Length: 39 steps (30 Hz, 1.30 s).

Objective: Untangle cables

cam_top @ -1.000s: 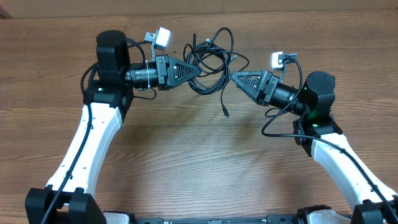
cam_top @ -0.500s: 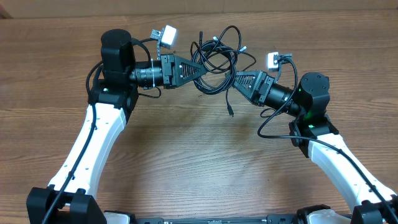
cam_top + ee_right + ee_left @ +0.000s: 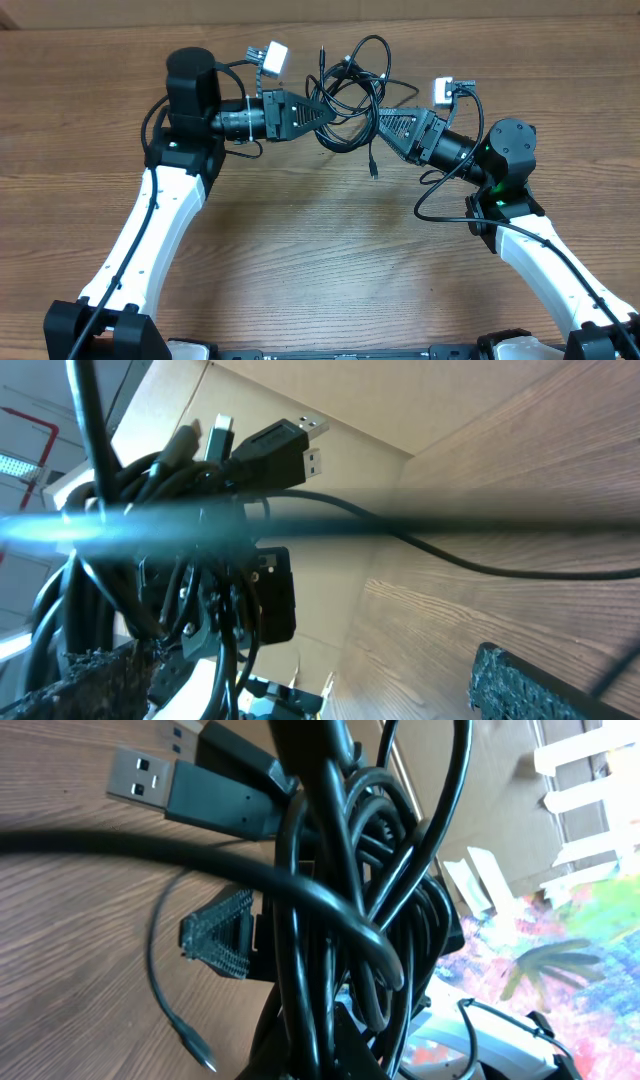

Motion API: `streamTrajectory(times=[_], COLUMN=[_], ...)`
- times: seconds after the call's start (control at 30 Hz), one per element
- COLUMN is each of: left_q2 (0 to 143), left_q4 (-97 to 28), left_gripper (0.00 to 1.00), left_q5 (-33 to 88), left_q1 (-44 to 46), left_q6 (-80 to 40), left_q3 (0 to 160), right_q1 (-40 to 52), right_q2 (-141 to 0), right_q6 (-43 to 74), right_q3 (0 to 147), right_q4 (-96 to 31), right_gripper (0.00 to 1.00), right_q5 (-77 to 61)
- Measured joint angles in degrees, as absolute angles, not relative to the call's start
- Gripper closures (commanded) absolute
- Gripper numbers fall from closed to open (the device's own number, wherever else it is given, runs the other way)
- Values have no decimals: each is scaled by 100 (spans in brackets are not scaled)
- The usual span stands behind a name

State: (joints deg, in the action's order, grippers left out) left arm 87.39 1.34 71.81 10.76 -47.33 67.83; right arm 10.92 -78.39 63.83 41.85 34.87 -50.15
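**Q:** Overhead: how is the step to be done well?
**A:** The cables (image 3: 345, 95) are bunched over the desk (image 3: 300, 250) between both hands. They are clamped by the fully closed left hand (image 3: 322, 108). The right hand (image 3: 383, 120) is spread wide and holds nothing. One outer strand should be taken and drawn slowly off the knot.

**Q:** Left wrist?
**A:** Stacked loops are shown. The USB plugs (image 3: 150, 778) are judged to point down at the desk.

**Q:** Right wrist?
**A:** A strand is seen crossing between the fingers (image 3: 520, 680). The long axis is judged far-to-near, with the tail plug (image 3: 373, 172) pointing nearward.
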Motion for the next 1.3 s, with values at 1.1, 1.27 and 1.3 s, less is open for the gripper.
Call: streamTrajectory(times=[1.1,1.27,1.3], left_q2=[8739,8739,8739], left_q4=[-996,-998,-1007], left_gripper=[96,96,96], left_q5=[5419,5317,5282], left_q1=[1417,1463,1509], left_q6=[-3828,-3726,-3726], left_q3=[6790,6790,6790], right_q1=[1092,1092,1092], right_q2=[-7872,-7872,-7872], right_q6=[6449,6447,6447], right_q3=[4185,4185,4185], right_q4=[3522,3524,3527], right_gripper=[0,0,0], right_q5=[-5297,-5317,-5319])
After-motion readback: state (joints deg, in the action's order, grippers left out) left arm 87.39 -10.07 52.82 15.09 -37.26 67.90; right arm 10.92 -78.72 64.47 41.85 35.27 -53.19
